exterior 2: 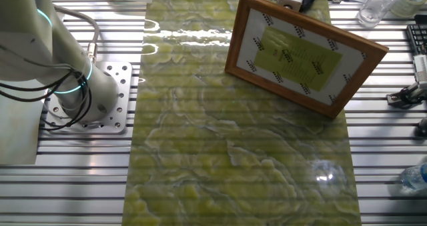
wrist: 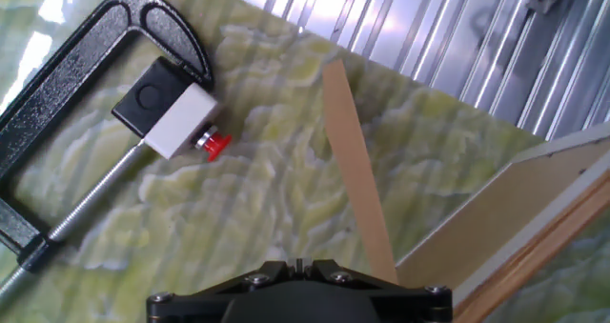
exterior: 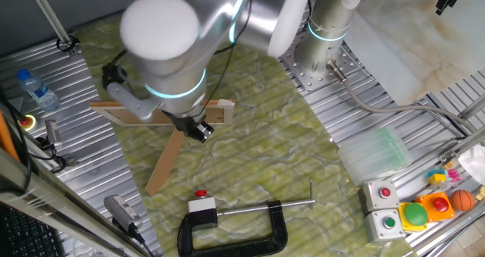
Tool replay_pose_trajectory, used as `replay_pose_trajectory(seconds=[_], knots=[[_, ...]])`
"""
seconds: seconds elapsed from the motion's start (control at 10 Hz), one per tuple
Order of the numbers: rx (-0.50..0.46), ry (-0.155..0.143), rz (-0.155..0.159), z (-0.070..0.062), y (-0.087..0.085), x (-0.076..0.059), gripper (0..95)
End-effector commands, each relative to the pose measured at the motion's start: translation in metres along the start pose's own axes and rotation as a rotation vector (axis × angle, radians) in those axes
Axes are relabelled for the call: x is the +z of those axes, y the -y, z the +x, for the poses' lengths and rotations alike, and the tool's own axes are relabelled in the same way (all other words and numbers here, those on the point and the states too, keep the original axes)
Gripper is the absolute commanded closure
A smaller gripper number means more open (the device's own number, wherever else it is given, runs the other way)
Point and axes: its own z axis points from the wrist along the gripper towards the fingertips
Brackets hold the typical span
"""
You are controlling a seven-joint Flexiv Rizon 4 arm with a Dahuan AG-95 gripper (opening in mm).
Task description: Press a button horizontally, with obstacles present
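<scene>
The tiny red button sticks out sideways from a small white box with a black base, held in a black C-clamp. It also shows in one fixed view. A narrow brown wooden strip runs from the wooden picture frame, forming a T. My gripper hangs above the strip near the frame, well short of the button. Only its black body shows, and no gap or contact between the fingertips is visible. In the other fixed view the frame stands upright.
Grey-housed red and green buttons and a green dome button sit at the right edge. A plastic bag lies near them. A water bottle lies at the left. The robot base stands at the back.
</scene>
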Motion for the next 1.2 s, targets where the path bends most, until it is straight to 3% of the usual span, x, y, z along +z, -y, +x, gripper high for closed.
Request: replay_pose_trajectory(seconds=[0.1, 0.4, 0.9, 1.2], knots=[[0.006, -0.003, -0.023, 0.001, -0.002, 0.008, 95.0], [-0.003, 0.001, -0.038, -0.012, -0.009, 0.028, 95.0], [-0.009, 0.034, -0.071, -0.042, -0.006, 0.099, 95.0], [-0.007, 0.035, -0.069, -0.048, -0.015, 0.124, 95.0]])
